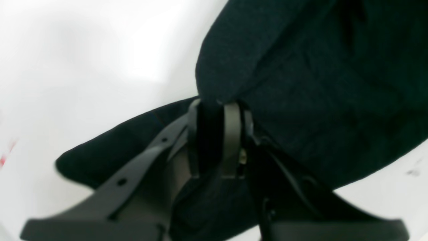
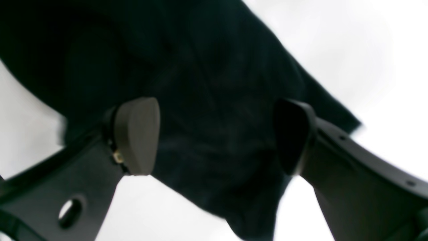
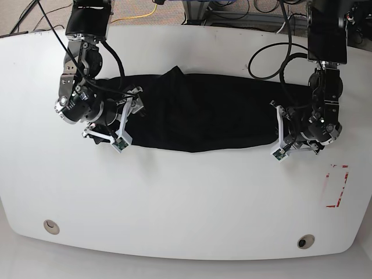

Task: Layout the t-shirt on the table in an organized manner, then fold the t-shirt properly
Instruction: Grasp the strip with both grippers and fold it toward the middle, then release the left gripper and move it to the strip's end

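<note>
The black t-shirt (image 3: 197, 110) lies stretched in a long band across the middle of the white table (image 3: 186, 197), bunched and wrinkled. My left gripper (image 3: 278, 131) is at the shirt's right end in the base view. In the left wrist view its fingertips (image 1: 215, 105) are pinched together on a fold of the t-shirt (image 1: 301, 67). My right gripper (image 3: 129, 113) hovers at the shirt's other end. The right wrist view shows that gripper (image 2: 215, 134) open, its pads (image 2: 137, 134) far apart, with the t-shirt (image 2: 200, 67) beneath and between them.
A red tape rectangle (image 3: 336, 186) marks the table near its right edge. Two small round holes (image 3: 51, 225) (image 3: 302, 241) sit near the front edge. Cables run from both arm bases at the back of the table (image 1: 83, 60).
</note>
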Controlling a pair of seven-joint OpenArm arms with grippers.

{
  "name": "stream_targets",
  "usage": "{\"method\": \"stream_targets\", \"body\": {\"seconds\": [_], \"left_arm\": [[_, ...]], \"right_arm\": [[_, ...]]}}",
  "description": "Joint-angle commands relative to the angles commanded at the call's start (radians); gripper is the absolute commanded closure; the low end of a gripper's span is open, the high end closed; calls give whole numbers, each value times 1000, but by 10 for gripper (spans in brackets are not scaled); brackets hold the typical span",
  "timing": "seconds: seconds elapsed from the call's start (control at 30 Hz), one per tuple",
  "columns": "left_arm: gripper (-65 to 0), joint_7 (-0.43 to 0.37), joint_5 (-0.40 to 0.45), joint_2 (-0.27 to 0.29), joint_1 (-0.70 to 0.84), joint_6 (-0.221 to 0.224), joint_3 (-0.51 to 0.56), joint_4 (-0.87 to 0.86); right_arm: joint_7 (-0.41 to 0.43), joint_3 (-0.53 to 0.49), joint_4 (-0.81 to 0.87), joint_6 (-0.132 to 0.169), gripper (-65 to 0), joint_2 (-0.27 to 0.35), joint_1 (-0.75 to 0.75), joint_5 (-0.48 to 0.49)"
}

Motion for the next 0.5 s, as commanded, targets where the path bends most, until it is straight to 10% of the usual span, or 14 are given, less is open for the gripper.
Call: {"method": "stream_targets", "body": {"seconds": [0.5], "left_arm": [[-121, 15, 0, -26, 48, 0, -5, 9]], "right_arm": [[0, -3, -2, 0, -496, -49, 9, -5]]}}
